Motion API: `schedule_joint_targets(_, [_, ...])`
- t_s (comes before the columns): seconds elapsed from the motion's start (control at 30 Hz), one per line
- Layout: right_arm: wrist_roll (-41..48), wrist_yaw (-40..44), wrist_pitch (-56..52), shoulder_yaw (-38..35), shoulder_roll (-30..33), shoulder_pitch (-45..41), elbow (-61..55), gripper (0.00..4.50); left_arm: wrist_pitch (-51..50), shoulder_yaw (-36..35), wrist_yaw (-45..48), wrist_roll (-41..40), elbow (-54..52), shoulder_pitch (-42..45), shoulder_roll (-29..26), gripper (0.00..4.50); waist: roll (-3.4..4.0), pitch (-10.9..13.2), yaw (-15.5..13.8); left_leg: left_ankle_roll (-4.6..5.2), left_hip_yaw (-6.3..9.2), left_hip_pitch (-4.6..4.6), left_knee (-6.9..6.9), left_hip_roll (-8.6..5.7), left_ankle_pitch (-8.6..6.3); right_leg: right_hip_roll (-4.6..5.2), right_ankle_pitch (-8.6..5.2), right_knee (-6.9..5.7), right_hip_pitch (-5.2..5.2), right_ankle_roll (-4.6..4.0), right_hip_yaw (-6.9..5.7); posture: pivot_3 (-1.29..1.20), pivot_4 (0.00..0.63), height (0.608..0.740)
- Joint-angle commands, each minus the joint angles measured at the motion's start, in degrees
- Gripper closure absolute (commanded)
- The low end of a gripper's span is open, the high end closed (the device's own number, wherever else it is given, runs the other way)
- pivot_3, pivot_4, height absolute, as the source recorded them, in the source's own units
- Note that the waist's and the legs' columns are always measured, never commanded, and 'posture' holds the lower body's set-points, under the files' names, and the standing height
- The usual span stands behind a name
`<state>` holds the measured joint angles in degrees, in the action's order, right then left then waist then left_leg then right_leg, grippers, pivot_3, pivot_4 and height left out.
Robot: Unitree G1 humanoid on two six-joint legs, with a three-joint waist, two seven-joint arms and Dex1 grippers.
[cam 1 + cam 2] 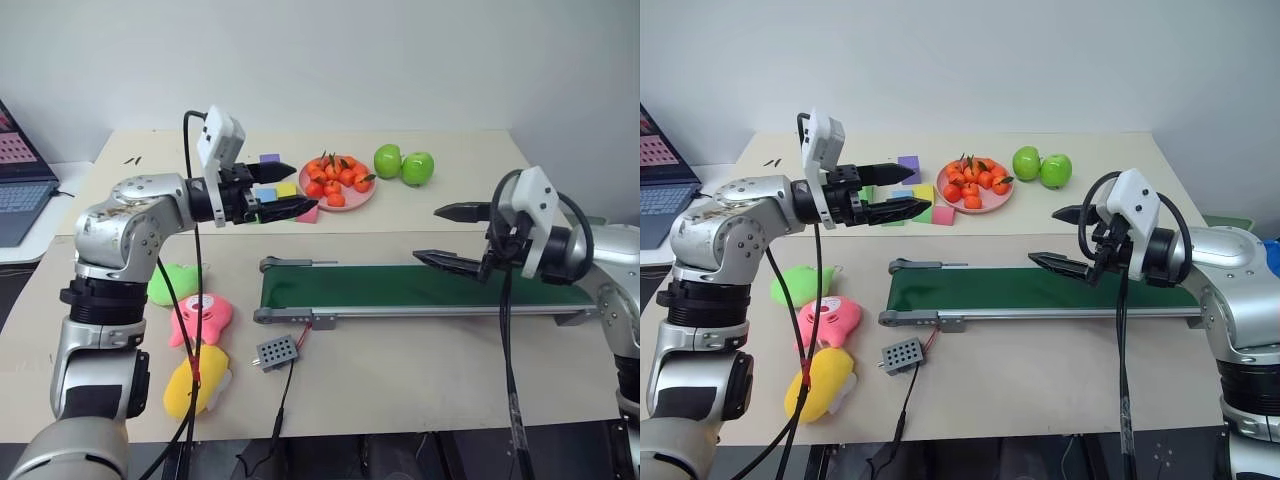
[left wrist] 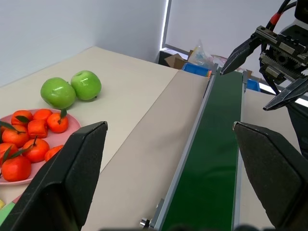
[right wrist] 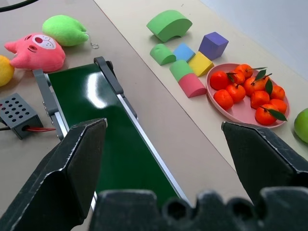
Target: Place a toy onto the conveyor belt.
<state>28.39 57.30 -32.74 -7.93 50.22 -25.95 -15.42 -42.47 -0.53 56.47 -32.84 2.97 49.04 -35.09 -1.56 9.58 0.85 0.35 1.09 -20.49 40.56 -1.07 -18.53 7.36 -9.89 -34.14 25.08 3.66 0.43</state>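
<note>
A: Where's the yellow plush toy?
B: Lies on the tan table near its front edge on the robot's left, well apart from the conveyor belt. Just behind it, the pink pig-faced plush, and behind that the lime-green plush. Touched by neither gripper.

A: And the belt?
B: Stretches across the middle of the table, dark green in a low grey frame, bare on top. Small grey control box in front of its left end, tied to the frame by a red wire.

A: State of the left gripper?
B: Raised above the table behind the belt's left end, black fingers spread wide, holding nothing. Points roughly level toward the right. Seen from the left wrist: belt running away between the two fingers, right gripper at the far end.

A: Right gripper?
B: Hangs over the right part of the belt, fingers likewise wide apart and empty, tips aimed left.

A: Anything else on the table?
B: Pink plate of small oranges at the back, two green apples beside it on the right, coloured foam blocks on its left. Open laptop at the far left edge
</note>
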Motion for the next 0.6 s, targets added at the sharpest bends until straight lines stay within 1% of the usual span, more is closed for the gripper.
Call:
schedule_joint_targets(0.03, [1.4, -0.2, -0.2, -2.7, 1.1, 0.0, -1.9, 0.0, 0.5, -0.5, 0.1, 0.4, -0.3, 0.9, -0.5, 0.02, 0.0, 0.0, 0.0, 0.0, 0.0, 0.0, 0.0, 0.0, 0.0, 0.0, 0.0, 0.0, 0.0, 0.0, 0.0, 0.0, 0.15, 0.738])
schedule_joint_targets(0.2, [0.9, -0.2, -0.4, -1.9, 1.5, -0.5, -2.3, 0.0, -0.9, -1.8, 0.0, -1.2, 1.5, 2.0, 1.0, 0.02, 0.0, 0.0, 0.0, 0.07, 0.0, -0.02, 0.08, 0.0, -0.04, 0.0, 0.0, -0.02, -0.01, 0.0, 0.0, 0.0, 0.15, 0.738])
schedule_joint_targets(0.3, [0.0, 0.0, 0.2, -1.2, 1.7, -0.7, -1.8, 0.0, -1.1, -1.6, 0.4, -1.4, 1.3, 2.1, 0.8, 0.02, 0.0, 0.0, 0.0, 0.09, 0.0, -0.05, 0.14, 0.0, -0.05, 0.0, 0.0, -0.02, -0.01, 0.01, -0.01, 0.0, 0.15, 0.738])
schedule_joint_targets(0.47, [-1.0, 0.0, 1.6, 0.5, 0.9, -2.3, 0.1, 0.0, -1.8, -1.2, 0.9, -0.8, 0.0, 1.0, -0.8, 0.02, 0.0, 0.0, 0.1, 0.1, 0.0, -0.05, 0.15, 0.0, -0.06, 0.0, 0.01, -0.02, -0.01, 0.01, 0.0, 0.0, 0.15, 0.738])
schedule_joint_targets(0.6, [-1.8, 0.1, 2.8, 3.2, -1.3, -4.5, 1.6, 0.0, -0.7, 0.2, 0.6, 1.3, -2.6, -2.1, -2.7, 0.02, 0.0, 0.0, 0.3, 0.1, 0.0, -0.03, 0.16, 0.0, -0.06, 0.0, 0.01, -0.02, -0.01, 0.02, 0.02, 0.0, 0.15, 0.738])
